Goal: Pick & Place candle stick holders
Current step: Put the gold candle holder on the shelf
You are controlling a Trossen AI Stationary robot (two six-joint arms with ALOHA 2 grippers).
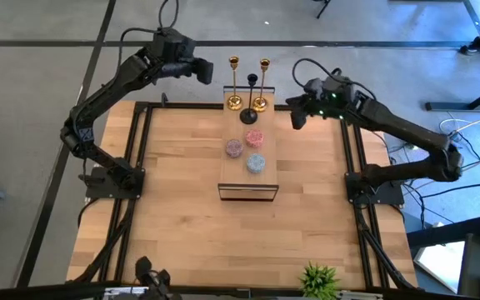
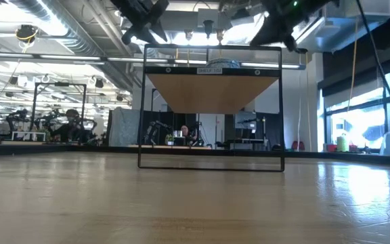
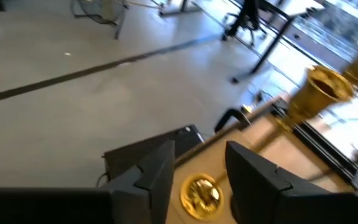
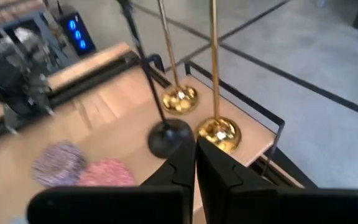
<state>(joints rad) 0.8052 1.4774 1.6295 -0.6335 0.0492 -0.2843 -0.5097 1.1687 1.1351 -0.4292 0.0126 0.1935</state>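
Observation:
Three candle stick holders stand upright on their round bases at the far end of a raised shelf [image 1: 267,171]. They are a gold one on the left [image 1: 234,102], a gold one on the right [image 1: 260,104] and a black one [image 1: 249,115] just in front. My left gripper [image 1: 212,73] is open, high up beside the left gold holder. In the left wrist view that holder's base [image 3: 201,194] shows far below, between the fingers [image 3: 157,177]. My right gripper [image 1: 297,117] is shut and empty, to the right of the holders. The holders show in its wrist view: black [image 4: 169,137], right gold [image 4: 219,132] and left gold [image 4: 180,98].
Three round pads lie on the shelf top in front of the holders: pink [image 1: 253,137], mauve [image 1: 234,148] and blue [image 1: 256,163]. The shelf's black frame [image 2: 210,166] stands mid-table. A green plant [image 1: 319,279] sits at the near edge. Bare wood lies to the left and right of the shelf.

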